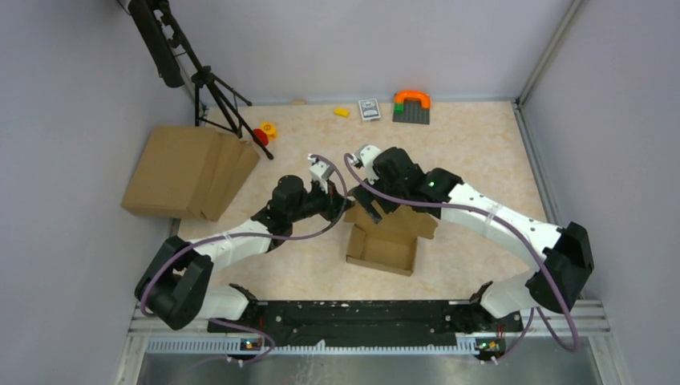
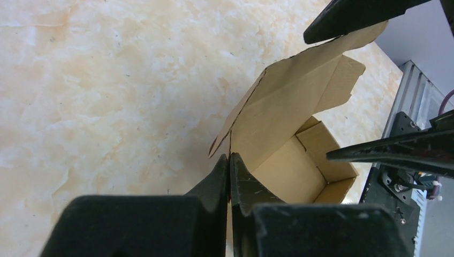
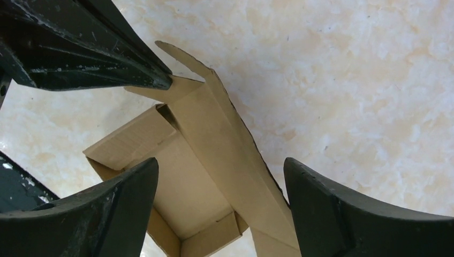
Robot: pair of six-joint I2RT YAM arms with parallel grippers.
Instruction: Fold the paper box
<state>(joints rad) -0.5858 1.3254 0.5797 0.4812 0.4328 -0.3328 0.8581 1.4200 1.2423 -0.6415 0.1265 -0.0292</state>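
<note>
The left end effector (image 2: pixel 230 171) pinches a corner of the paper box (image 1: pixel 385 245) lid, whose long edge lies inside the wide-open, empty right end effector (image 3: pixel 220 166).

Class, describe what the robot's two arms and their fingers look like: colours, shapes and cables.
The left arm and right arm have white links with black joints. A purple cable runs along each. The fingers are black, tapering and scuffed.
</note>
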